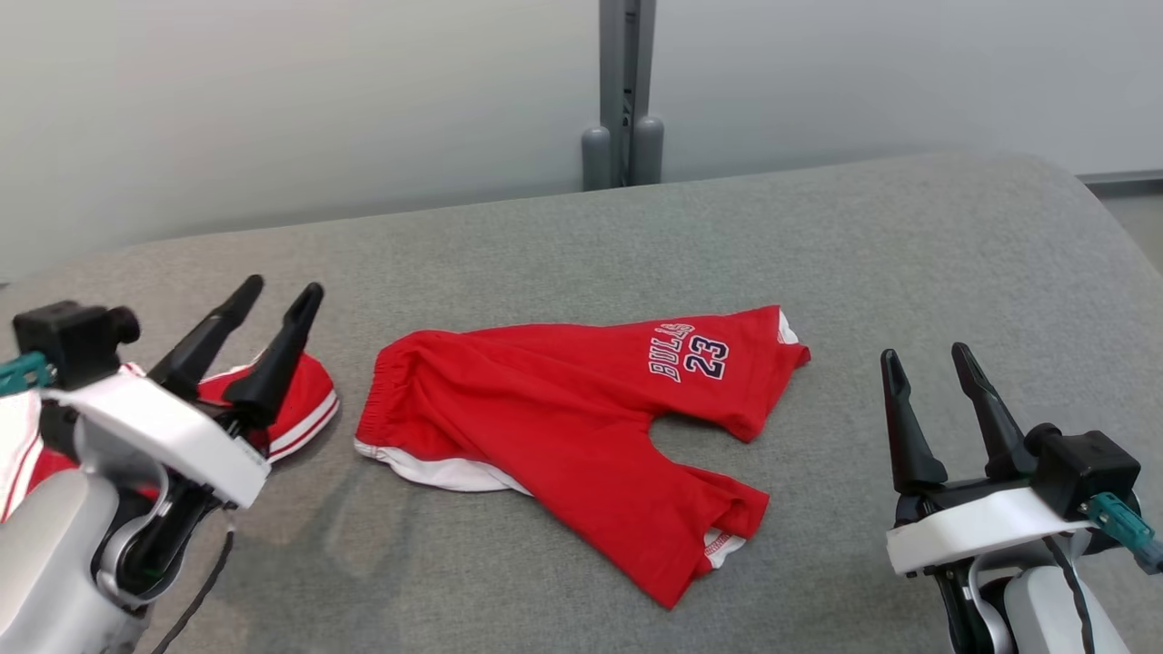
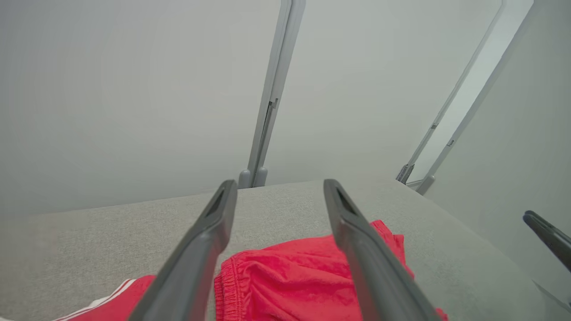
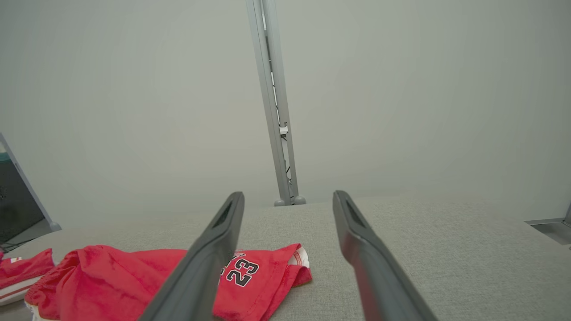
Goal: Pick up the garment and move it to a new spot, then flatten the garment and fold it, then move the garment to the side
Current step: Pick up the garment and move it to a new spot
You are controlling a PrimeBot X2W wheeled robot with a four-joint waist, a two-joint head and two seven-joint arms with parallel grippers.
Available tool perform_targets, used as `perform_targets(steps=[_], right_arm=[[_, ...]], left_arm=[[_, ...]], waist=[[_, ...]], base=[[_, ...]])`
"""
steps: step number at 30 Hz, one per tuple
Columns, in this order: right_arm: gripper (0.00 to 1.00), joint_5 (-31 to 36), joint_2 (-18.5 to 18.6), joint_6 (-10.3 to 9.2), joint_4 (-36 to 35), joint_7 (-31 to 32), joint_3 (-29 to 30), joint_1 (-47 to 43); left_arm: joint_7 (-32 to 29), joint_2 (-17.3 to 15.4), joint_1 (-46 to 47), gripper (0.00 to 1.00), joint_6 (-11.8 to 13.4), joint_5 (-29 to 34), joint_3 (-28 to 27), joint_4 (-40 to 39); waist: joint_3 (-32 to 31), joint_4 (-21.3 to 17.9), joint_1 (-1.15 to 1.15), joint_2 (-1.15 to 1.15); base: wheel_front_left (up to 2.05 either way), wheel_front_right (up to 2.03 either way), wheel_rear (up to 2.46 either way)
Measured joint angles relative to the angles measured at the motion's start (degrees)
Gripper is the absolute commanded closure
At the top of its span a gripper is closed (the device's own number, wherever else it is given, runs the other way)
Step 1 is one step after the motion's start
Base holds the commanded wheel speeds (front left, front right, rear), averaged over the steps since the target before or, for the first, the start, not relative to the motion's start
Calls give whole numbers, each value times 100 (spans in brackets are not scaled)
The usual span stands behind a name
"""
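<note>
the left gripper (image 1: pixel 282 287) and right gripper (image 1: pixel 926 353) each have 2 long, tapering black fingers (image 1: pixel 273 363) rising from a white collar (image 1: pixel 154 427). a black camera block (image 1: pixel 1086 470) with a teal plug (image 1: pixel 1125 527) sits on each wrist. the forearms (image 1: pixel 45 563) are pale grey; a thin black cable (image 1: pixel 195 595) hangs by the left one.

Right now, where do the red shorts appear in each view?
Head view: shorts in the centre.
Left wrist view: shorts at the bottom centre.
Right wrist view: shorts at the bottom left.
Shared landmark: the grey post, upper centre in each view.
</note>
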State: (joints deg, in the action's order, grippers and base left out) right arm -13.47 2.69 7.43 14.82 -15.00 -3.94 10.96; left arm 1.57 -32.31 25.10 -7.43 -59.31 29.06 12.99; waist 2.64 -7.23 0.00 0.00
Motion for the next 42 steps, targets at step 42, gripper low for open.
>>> perform_targets(steps=[42], right_arm=[[0, -14, 2, 0, -625, 0, 178, -682]], left_arm=[[1351, 2041, -2813, 0, 439, 2975, -2913, -535]], waist=[[-231, 383, 0, 0]], base=[[0, 0, 0]])
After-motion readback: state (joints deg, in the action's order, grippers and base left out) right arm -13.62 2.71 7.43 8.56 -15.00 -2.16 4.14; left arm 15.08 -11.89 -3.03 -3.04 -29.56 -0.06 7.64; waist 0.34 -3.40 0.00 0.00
